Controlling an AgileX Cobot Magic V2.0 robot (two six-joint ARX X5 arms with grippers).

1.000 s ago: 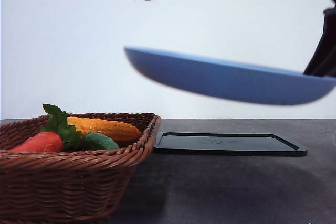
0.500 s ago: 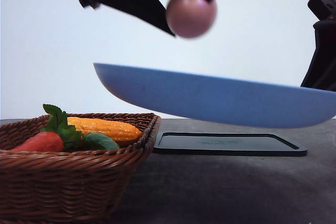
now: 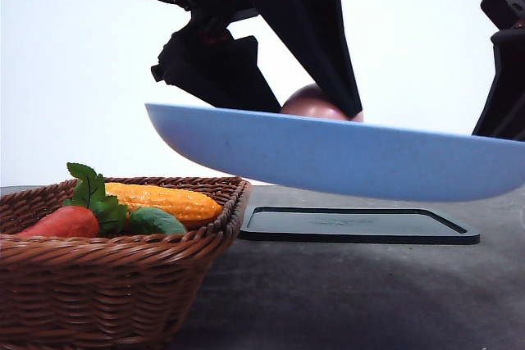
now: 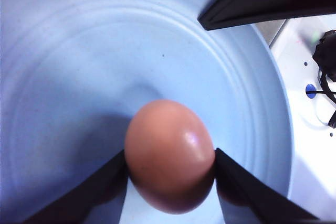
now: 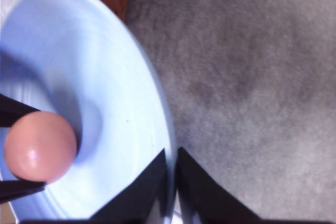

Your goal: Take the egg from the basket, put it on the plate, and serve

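Since a second ago, the egg (image 4: pixel 170 156) has been lowered from high above into the plate (image 3: pixel 344 157), pinched by the left gripper (image 4: pixel 170 163). One blue plate is held aloft, tilted, its rim clamped by the right gripper (image 5: pixel 171 182). Open air is left between plate and black tray (image 3: pixel 357 225). One basket (image 3: pixel 115 272) is seen left, just beside the tray.
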